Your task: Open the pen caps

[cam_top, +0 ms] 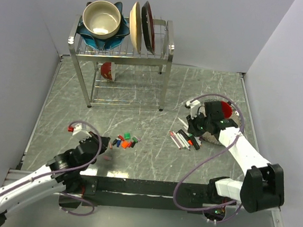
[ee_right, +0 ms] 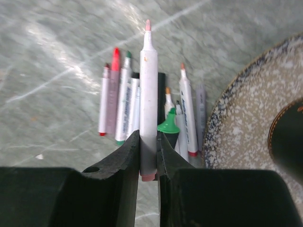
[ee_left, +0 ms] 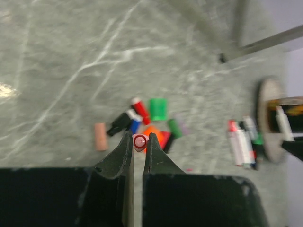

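Note:
My left gripper (ee_left: 139, 140) is shut on a small pale pink pen cap (ee_left: 139, 142), seen end-on just above a heap of loose pen caps (ee_left: 150, 120) in red, blue, black, orange and green. From above, that gripper (cam_top: 106, 148) hovers left of the heap (cam_top: 126, 141). My right gripper (ee_right: 148, 138) is shut on a white-barrelled pen (ee_right: 148, 85) whose bare pink tip points away. Under it lie several uncapped pens (ee_right: 124, 101) side by side. In the top view the right gripper (cam_top: 193, 129) is over the pens (cam_top: 183, 140).
A speckled plate (ee_right: 246, 123) lies right of the pens, also seen under the right arm (cam_top: 211, 136). A metal dish rack (cam_top: 121, 63) with bowls and plates stands at the back. One pink cap (ee_left: 100, 136) lies apart, left of the heap.

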{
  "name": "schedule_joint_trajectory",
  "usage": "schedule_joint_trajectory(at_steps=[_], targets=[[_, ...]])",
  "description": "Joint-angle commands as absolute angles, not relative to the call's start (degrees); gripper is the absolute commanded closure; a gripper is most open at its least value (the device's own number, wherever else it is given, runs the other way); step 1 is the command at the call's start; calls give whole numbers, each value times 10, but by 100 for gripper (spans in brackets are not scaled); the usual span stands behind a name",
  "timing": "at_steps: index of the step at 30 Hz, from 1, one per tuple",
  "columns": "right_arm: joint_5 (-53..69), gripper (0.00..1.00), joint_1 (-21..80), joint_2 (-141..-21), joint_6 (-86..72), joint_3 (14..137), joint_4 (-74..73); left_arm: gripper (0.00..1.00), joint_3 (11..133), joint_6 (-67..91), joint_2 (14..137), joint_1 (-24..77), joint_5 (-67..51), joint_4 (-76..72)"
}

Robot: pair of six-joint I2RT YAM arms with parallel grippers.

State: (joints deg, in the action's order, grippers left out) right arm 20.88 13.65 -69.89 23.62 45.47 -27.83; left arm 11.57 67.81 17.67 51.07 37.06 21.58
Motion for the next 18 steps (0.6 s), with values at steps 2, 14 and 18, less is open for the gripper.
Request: schedule_joint_trajectory(at_steps=[2,14,18], targets=[[155,100,131,-750,230,474,-290,99,178,728,300,509,392,255],[149,92,132,-802,229,487,-322,85,169,722,340,506,384,224],[148,85,132,-807,229,489,-324,85,165,722,352,505,379,215]])
